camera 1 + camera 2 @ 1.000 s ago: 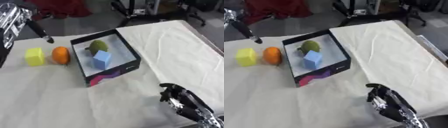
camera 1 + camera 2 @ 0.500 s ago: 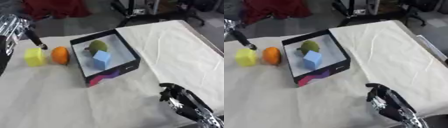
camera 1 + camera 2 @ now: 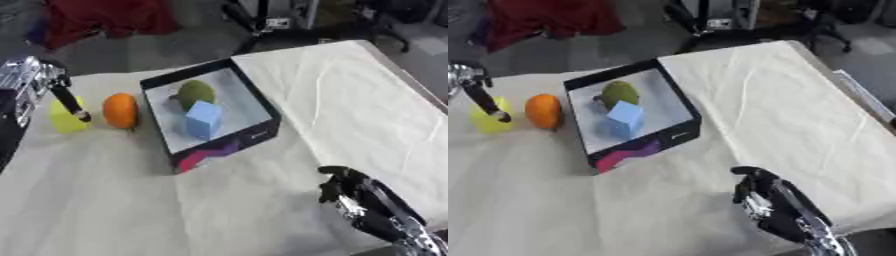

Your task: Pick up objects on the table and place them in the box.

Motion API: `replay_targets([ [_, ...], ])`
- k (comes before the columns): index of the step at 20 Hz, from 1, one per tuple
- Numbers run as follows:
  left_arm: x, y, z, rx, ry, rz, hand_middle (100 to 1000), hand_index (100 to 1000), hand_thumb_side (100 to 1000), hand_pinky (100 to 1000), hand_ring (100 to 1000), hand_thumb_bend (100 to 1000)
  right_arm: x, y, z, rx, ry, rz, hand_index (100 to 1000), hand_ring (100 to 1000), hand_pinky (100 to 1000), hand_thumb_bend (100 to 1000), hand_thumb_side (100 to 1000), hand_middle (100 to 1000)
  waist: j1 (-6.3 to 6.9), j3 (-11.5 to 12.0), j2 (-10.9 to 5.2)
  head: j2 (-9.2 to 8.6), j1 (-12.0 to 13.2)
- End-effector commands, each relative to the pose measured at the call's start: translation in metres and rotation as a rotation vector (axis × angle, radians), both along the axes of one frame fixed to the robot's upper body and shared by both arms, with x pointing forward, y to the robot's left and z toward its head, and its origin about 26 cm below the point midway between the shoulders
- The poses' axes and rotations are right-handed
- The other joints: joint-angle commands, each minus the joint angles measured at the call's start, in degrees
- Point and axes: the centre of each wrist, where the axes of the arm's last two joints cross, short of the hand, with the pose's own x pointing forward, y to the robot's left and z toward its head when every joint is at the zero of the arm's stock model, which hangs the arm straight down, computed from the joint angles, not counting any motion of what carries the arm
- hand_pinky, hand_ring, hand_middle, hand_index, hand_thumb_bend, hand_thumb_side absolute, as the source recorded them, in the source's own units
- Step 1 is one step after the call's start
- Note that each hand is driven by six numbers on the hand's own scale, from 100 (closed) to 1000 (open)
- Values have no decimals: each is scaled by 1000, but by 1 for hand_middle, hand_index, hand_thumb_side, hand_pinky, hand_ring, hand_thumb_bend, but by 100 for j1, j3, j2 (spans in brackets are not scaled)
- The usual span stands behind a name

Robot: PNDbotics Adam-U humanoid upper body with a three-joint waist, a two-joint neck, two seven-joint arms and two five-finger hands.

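A black box [image 3: 229,147] with a white floor stands left of the table's middle; a green round object [image 3: 194,92] and a blue cube [image 3: 203,119] lie inside it. Just left of the box sits an orange [image 3: 120,110], and further left a yellow block [image 3: 63,123]. My left hand [image 3: 31,80] comes in at the upper left edge. One straight black finger [image 3: 69,104] reaches down across the yellow block, its tip at the block's right side. My right hand [image 3: 363,205] rests at the lower right, fingers up and relaxed, holding nothing.
A cream cloth [image 3: 350,100] covers the table, with wide bare room right of the box and in front of it. The table's right edge runs diagonally at the far right. Beyond the far edge are a red cloth [image 3: 105,17] and chair legs on the floor.
My left hand has come down and its finger now lies across the yellow block instead of above it. The right hand has stayed put.
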Motion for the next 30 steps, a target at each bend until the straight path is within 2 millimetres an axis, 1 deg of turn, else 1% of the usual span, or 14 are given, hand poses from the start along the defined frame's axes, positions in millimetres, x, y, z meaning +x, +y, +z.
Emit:
replay_targets([
  [1, -1, 13, 12, -44, 40, 114, 852, 876, 297, 861, 842, 622, 3, -2, 7, -10, -24, 2, 822, 546, 824, 100, 470, 484, -48, 9, -45, -11, -12],
  [8, -4, 22, 5, -46, 64, 122, 850, 874, 262, 860, 841, 597, 2, -2, 6, -11, -24, 2, 822, 546, 824, 100, 470, 484, -51, 25, -44, -11, -21],
  [15, -6, 17, 13, 19, 31, 95, 853, 880, 239, 857, 836, 525, 2, -2, 6, -12, -24, 0, 822, 546, 824, 100, 470, 484, -57, 29, -37, -11, -26],
  [21, -7, 14, 19, 101, -17, 79, 865, 893, 243, 860, 841, 510, 2, -2, 6, -13, -24, -1, 822, 546, 824, 100, 470, 484, -56, 23, -30, -11, -33],
  [24, -7, 15, 18, 125, -28, 74, 869, 895, 240, 863, 844, 500, 2, -2, 6, -13, -24, 0, 822, 546, 824, 100, 470, 484, -56, 21, -27, -11, -34],
  [30, -7, 13, 10, 135, -25, 63, 871, 896, 237, 863, 846, 491, 3, -2, 6, -12, -25, 2, 822, 546, 824, 100, 470, 484, -61, 1, -14, -11, -34],
])
